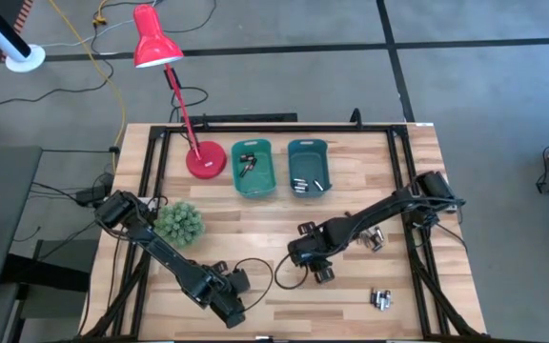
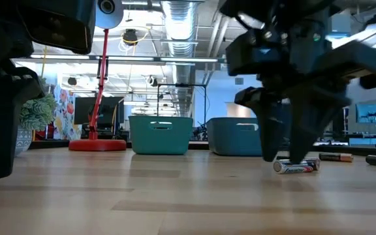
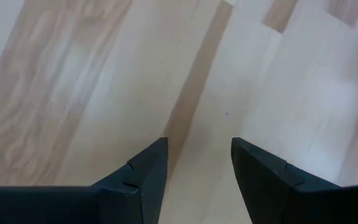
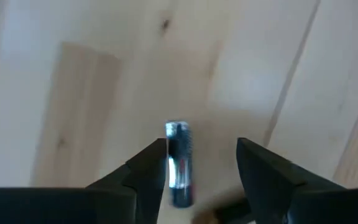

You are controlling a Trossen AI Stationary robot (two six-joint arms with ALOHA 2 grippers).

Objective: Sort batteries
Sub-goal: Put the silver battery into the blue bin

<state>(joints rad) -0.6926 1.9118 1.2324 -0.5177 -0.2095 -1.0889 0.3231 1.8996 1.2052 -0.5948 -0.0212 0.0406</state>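
A silver-and-dark battery [image 4: 179,163] lies flat on the wooden table [image 1: 255,238] between the fingers of my right gripper [image 4: 201,149], close beside one finger [image 4: 148,168]. That gripper [image 1: 317,267] is open and points down just above the table's middle. In the low view its fingers straddle the batteries [image 2: 296,167]. More batteries lie to the right [image 1: 372,240] and near the front edge [image 1: 381,299]. My left gripper [image 1: 236,288] is open over bare wood [image 3: 197,93] near the front edge, with nothing between its fingers.
Two teal bins [image 1: 253,168] [image 1: 308,167] at the far side each hold batteries. A red desk lamp [image 1: 203,157] stands left of them, and a green spiky plant [image 1: 177,224] sits beside the left arm. A black cable [image 1: 255,272] loops between the grippers.
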